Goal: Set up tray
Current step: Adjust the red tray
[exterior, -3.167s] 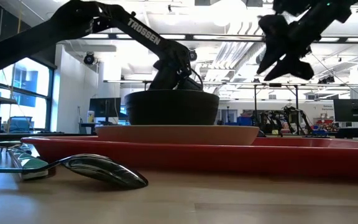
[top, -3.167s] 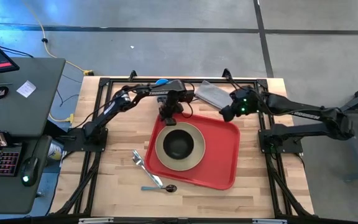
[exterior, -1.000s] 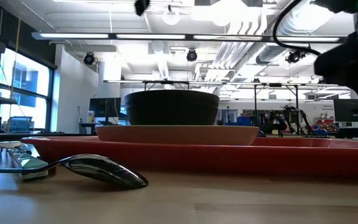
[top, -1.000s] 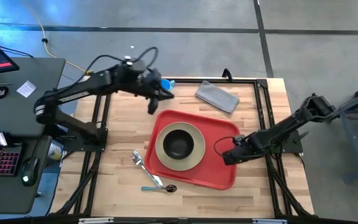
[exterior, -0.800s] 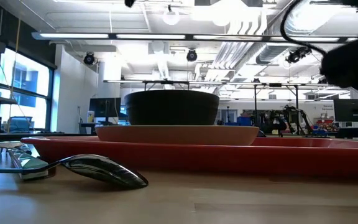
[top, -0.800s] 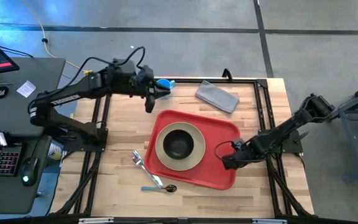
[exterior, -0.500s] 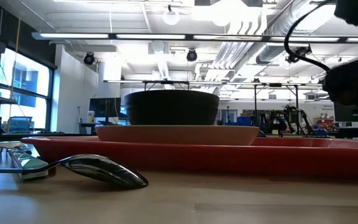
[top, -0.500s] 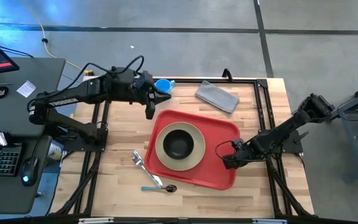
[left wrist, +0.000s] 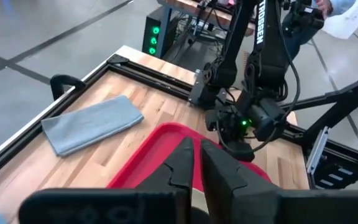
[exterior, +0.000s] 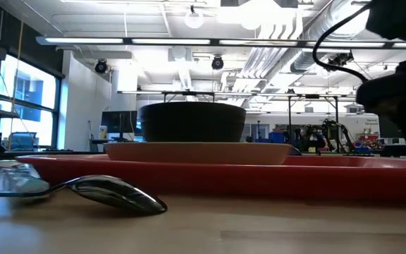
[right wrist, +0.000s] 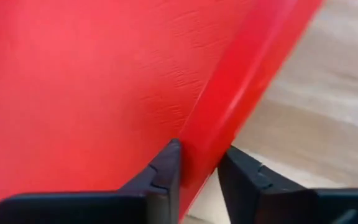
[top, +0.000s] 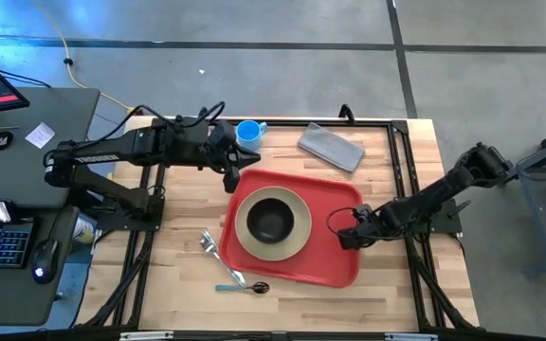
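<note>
The red tray (top: 335,251) lies flat on the wooden table and carries a beige plate (top: 297,232) with a black bowl (top: 271,218) on it. The tray also shows in the low view (exterior: 259,176). My right gripper (top: 349,234) is at the tray's right rim, shut on it. My left gripper (top: 233,178) is shut and empty, hovering beside the tray's far left corner. In its own view (left wrist: 196,163) its fingers point across the tray toward the right arm. My right gripper pinches the tray's right rim (right wrist: 213,134) between its two fingers, one finger (right wrist: 165,167) inside over the tray's floor, the other (right wrist: 244,173) outside over the wood. It comes from the table's right side, slanting down. The tray rests flat on the table.
A blue cup (top: 247,132) and a folded grey cloth (top: 331,147) sit by the far edge. A fork (top: 211,244) and spoons (top: 242,284) lie just left of the tray's near left corner. A spoon fills the low view's foreground (exterior: 118,194).
My left gripper has risen high beside the tray's far left corner, uncovering the blue cup. My right gripper has come down to the tray's right rim. The tray with plate and bowl has slid slightly toward the table's left edge, nudging the fork.
</note>
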`<move>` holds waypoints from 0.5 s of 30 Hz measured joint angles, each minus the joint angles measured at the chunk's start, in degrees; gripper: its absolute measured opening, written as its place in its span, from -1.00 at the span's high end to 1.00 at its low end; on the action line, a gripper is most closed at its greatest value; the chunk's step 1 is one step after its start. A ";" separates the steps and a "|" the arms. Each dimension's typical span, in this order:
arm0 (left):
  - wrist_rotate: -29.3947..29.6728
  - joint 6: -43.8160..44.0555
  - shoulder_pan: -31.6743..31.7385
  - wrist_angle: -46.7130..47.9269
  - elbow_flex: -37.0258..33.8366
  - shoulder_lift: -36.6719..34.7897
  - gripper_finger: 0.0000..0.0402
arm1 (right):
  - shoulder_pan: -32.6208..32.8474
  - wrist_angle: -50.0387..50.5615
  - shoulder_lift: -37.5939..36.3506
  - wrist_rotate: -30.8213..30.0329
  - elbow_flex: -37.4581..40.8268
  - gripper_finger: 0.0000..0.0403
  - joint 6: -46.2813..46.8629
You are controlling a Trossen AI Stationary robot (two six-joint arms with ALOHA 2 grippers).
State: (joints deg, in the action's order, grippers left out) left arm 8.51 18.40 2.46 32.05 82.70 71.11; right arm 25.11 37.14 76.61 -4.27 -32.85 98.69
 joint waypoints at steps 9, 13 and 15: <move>-0.20 -0.03 0.04 0.04 0.00 0.02 0.84 | -4.73 2.17 0.01 1.35 -0.10 0.67 -6.18; -0.24 -0.05 0.07 0.46 0.00 0.02 0.85 | -6.19 2.49 0.01 2.06 -0.10 0.69 -4.39; -0.24 -0.03 0.07 0.86 0.00 0.02 0.80 | -6.61 2.53 0.03 1.79 -0.07 0.71 -1.62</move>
State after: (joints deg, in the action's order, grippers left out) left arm 8.28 18.37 2.52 32.91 82.70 71.13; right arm 18.50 39.67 76.64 -2.48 -32.93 97.06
